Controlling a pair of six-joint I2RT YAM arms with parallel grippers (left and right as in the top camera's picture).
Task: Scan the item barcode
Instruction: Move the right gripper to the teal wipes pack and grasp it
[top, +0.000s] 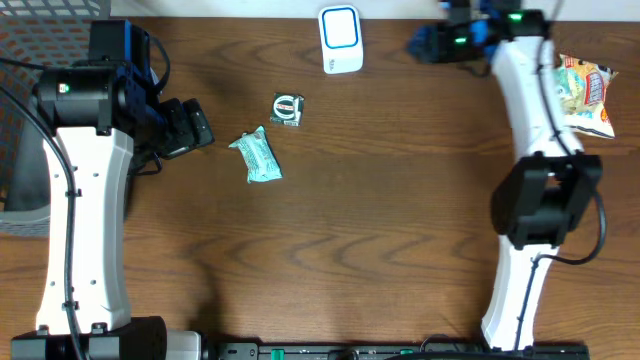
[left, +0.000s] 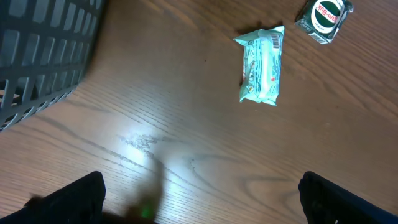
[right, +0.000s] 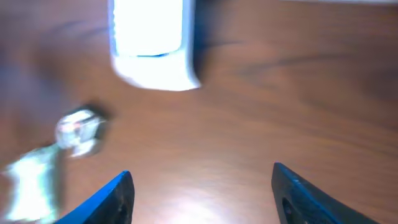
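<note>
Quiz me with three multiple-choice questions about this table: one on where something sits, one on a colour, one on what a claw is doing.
1. What lies closest to the mint-green bar?
A. the white scanner
B. the small dark packet
C. the snack bag

2. The white scanner's face has a trim of
A. blue
B. red
C. green

3. The left gripper is
A. shut on the bar
B. shut on nothing
C. open and empty

Answers:
1 B: the packet sits just beside the bar, while the scanner and the snack bag lie farther off.
2 A: a blue outline rings its face.
3 C: its fingers stand wide apart with nothing between them.
</note>
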